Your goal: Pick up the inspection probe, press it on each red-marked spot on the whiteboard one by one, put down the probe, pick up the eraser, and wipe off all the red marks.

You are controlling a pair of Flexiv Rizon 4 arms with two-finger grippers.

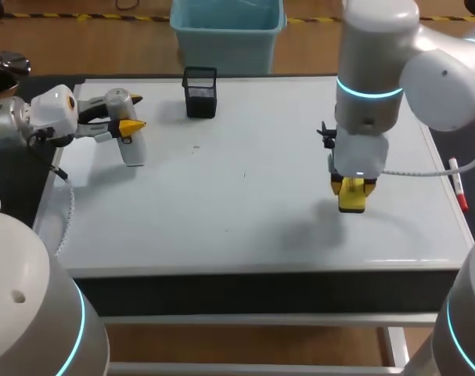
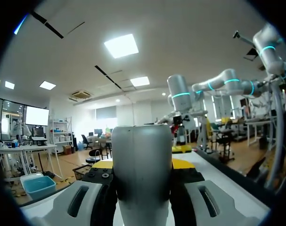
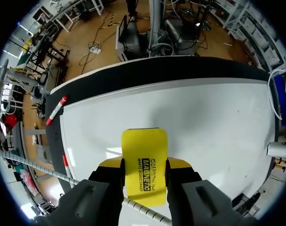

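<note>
Right gripper point(image 3: 143, 165) is clamped on the yellow eraser point(image 3: 143, 150), held low over the near right part of the whiteboard point(image 3: 204, 117). A red marker point(image 3: 57, 109) lies on the bench's dark edge point(image 3: 133, 80) beside it. Left gripper point(image 1: 130, 125) grips the inspection probe point(image 2: 143, 165) above the board's far left. A black mesh holder point(image 1: 199, 92) stands at the far edge.
</note>
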